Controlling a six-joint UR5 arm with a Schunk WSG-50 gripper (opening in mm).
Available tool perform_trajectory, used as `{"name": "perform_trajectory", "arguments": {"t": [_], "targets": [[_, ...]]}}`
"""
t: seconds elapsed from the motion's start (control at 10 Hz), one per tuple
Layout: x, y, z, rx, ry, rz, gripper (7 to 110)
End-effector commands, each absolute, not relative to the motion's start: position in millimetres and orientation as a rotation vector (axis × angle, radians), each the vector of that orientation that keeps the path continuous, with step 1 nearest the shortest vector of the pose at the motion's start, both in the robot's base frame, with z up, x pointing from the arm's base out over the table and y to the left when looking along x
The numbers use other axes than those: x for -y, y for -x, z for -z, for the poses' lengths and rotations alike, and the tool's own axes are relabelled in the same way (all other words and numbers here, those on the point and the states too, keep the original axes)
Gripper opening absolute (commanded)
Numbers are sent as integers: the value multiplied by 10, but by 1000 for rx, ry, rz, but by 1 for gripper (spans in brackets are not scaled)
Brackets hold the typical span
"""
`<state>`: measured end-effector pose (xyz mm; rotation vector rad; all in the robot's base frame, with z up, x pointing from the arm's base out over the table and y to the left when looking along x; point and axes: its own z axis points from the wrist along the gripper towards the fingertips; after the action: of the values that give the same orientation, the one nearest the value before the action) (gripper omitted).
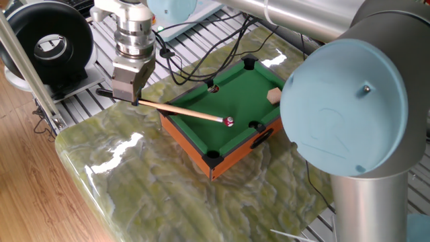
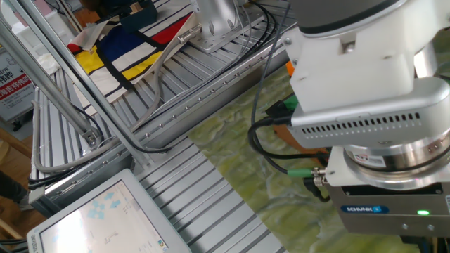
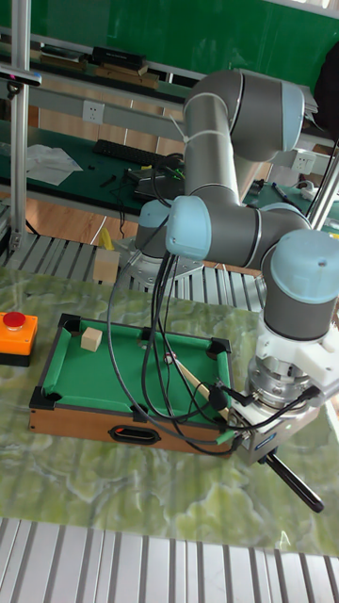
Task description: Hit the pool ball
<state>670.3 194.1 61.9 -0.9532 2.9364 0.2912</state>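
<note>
One cue (image 1: 181,111), pinched in the jaws, touches the pool ball (image 1: 230,122) near the table's rail (image 1: 190,144).

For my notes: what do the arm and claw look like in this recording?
The arm has grey metallic tube links with pale blue round joint caps. Black cables hang alongside it. Its wrist ends in a ribbed silver flange above a grey boxy claw; a blue Schunk label and green light show.

Wooden floor (image 1: 27,175), green wall (image 3: 188,33) (behind shelving), ribbed metal benches (image 2: 211,190)
</note>
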Motion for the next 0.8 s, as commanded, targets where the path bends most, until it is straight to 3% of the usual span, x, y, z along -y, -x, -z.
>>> {"name": "perform_trajectory", "arguments": {"t": [0.0, 0.4, 0.7], "targets": [[-1815, -6644, -599, -2957, 970, -269, 7], [-1900, -6653, -647, -2974, 919, -324, 7], [-2157, -6893, -876, -2939, 827, -440, 7]]}}
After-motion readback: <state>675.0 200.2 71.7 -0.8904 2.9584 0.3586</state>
